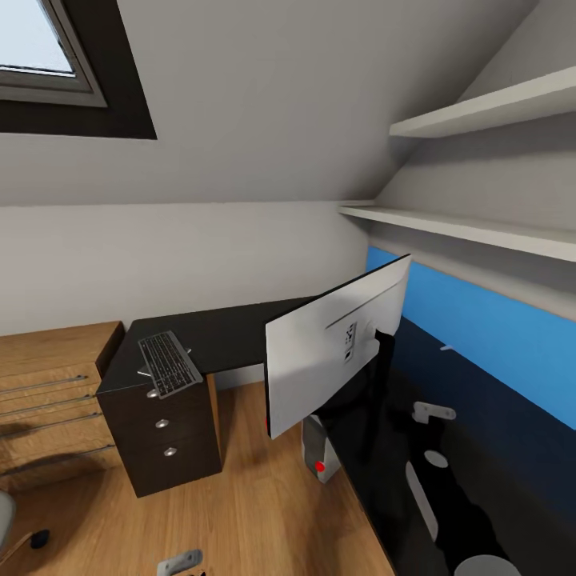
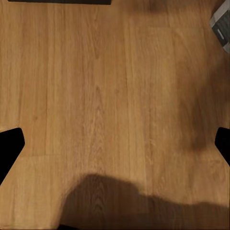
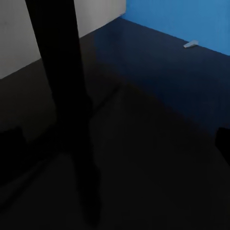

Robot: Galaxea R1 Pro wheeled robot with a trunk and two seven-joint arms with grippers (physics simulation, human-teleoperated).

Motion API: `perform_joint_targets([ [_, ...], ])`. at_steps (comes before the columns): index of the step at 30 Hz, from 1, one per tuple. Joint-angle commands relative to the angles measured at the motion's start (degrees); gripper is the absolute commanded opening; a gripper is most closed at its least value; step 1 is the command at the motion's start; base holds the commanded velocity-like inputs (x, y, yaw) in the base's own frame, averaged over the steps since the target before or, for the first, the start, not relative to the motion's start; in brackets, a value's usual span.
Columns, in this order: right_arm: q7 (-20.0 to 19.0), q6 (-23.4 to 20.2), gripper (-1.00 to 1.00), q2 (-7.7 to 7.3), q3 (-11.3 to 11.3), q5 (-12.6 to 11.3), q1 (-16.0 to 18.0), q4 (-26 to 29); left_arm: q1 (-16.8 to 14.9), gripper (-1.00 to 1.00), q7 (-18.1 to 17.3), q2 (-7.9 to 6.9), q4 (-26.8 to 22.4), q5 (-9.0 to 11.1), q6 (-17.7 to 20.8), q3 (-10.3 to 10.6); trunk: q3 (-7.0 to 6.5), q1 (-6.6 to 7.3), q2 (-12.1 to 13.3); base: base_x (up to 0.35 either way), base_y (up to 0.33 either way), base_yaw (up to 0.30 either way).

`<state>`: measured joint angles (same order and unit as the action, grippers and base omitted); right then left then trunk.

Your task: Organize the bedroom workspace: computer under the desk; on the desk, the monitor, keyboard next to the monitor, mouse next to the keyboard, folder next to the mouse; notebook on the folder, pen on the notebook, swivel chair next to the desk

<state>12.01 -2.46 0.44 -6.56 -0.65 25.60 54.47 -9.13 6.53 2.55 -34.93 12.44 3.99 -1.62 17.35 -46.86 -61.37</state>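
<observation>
Between the left pincer's (image 2: 115, 143) black fingertips, spread wide and empty: bare wood-plank floor (image 2: 110, 96). Right pincer (image 3: 120, 139): tips dark at the frame's edges, apparently released, above the glossy black L-shaped bench (image 1: 240, 336), beside the monitor's thin black neck (image 3: 62, 96). Wide flat monitor (image 1: 336, 352): silver-white back, standing on the bench. Judged top-heavy, fragile; best taken by neck or base. Flat grey keyboard with dark keys (image 1: 169, 364): on the bench's far wing, overhanging the drawer unit's edge. Judged light, stiff; grip across a long edge. Small grey tower computer (image 1: 318, 452): on the floor at the bench's edge.
</observation>
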Motion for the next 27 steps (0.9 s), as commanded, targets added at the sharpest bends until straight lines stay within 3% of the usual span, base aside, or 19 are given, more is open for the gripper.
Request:
perform_joint_targets([
  [1, 0.1, -0.3, 1.00, 0.37, -0.1, -0.1, -0.3, 0.4, 0.0, 1.00, 0.1, 0.15, 0.2, 0.4, 0.3, -0.1, 0.07, 0.00, 0.0, 0.000, 0.000, 0.000],
  [8, 0.1, -0.2, 1.00, 2.56, -0.2, -0.1, -0.8, 2.3, 0.0, 1.00, 0.1, 0.16, 0.8, 0.4, 0.2, -0.1, 0.07, 0.00, 0.0, 0.000, 0.000, 0.000],
  [27, 0.4, -0.1, 1.00, 2.67, -0.4, -0.1, -1.6, 1.4, 0.0, 1.00, -0.3, -0.08, 5.7, 0.1, -5.4, 0.1, 0.07, 0.00, 0.0, 0.000, 0.000, 0.000],
])
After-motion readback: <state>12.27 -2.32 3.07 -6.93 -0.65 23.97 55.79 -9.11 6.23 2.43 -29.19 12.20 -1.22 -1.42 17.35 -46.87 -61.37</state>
